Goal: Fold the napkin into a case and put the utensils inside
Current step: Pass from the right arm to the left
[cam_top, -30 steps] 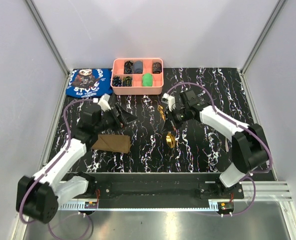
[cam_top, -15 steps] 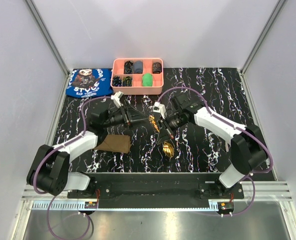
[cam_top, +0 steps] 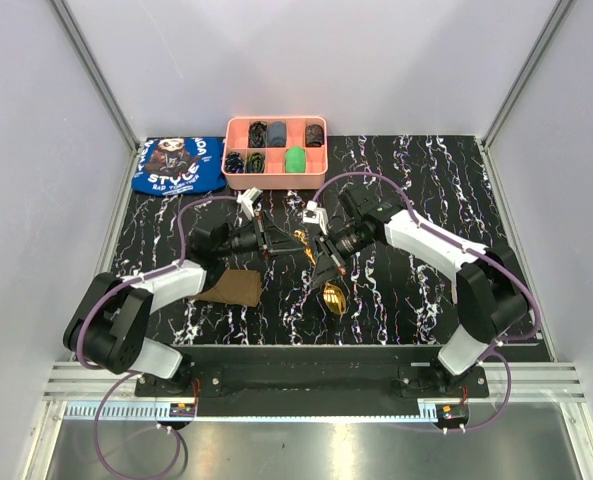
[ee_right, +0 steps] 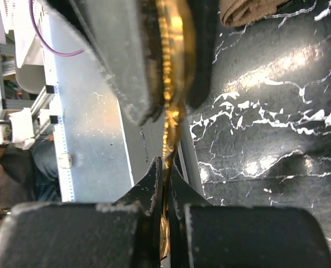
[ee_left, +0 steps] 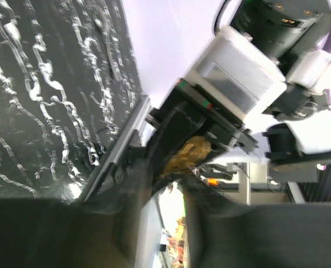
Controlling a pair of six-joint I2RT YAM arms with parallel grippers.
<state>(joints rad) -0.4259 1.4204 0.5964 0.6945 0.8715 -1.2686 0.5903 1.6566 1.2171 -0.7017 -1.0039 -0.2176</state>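
Observation:
The olive-brown napkin (cam_top: pixel 231 288) lies folded on the black marbled table, front left; its corner shows in the right wrist view (ee_right: pixel 246 11). My right gripper (cam_top: pixel 319 265) (ee_right: pixel 168 167) is shut on a gold utensil (cam_top: pixel 302 240) (ee_right: pixel 173 61), held above the table at mid-length. The utensil's oval end (cam_top: pixel 334 297) sticks out below that gripper. My left gripper (cam_top: pixel 281 243) (ee_left: pixel 173 178) reaches in from the left. Its fingers (ee_right: pixel 120 61) press on both sides of the utensil's far end (ee_left: pixel 190 153). I cannot tell whether this is the spoon or the fork.
A pink compartment tray (cam_top: pixel 276 183) with dark and green small items stands at the back centre. A blue printed cloth (cam_top: pixel 179 165) lies at the back left. Grey walls close in the table on three sides.
My left gripper swung right from above the napkin to the utensil and narrowed from wide open onto its end. My right gripper carried the utensil a little left to meet it.

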